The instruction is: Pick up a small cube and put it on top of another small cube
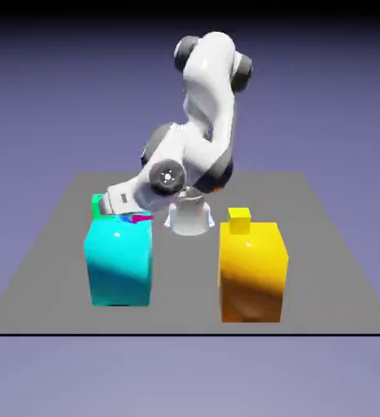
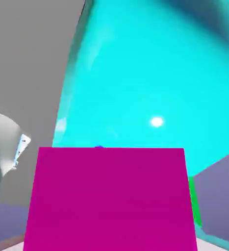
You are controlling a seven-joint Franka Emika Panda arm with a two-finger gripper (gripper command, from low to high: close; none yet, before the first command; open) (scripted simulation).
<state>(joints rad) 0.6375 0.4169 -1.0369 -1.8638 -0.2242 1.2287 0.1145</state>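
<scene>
The small magenta cube point(image 2: 111, 198) fills the bottom of the hand view and hides both fingertips. In the exterior view only a sliver of the magenta cube point(image 1: 135, 217) shows under the hand, with a bit of blue beside it, at the back of the big cyan block's point(image 1: 120, 262) top. My gripper point(image 1: 124, 212) is lowered onto that spot and looks shut on the cube. The cyan block point(image 2: 150, 78) spreads behind the cube in the hand view. A thin blue edge peeps over the cube's top.
A big orange block point(image 1: 252, 273) stands to the exterior view's right with a small yellow cube point(image 1: 240, 220) on top. A green piece point(image 1: 97, 204) shows behind the cyan block's back left corner. The robot's base point(image 1: 189, 218) stands between the blocks.
</scene>
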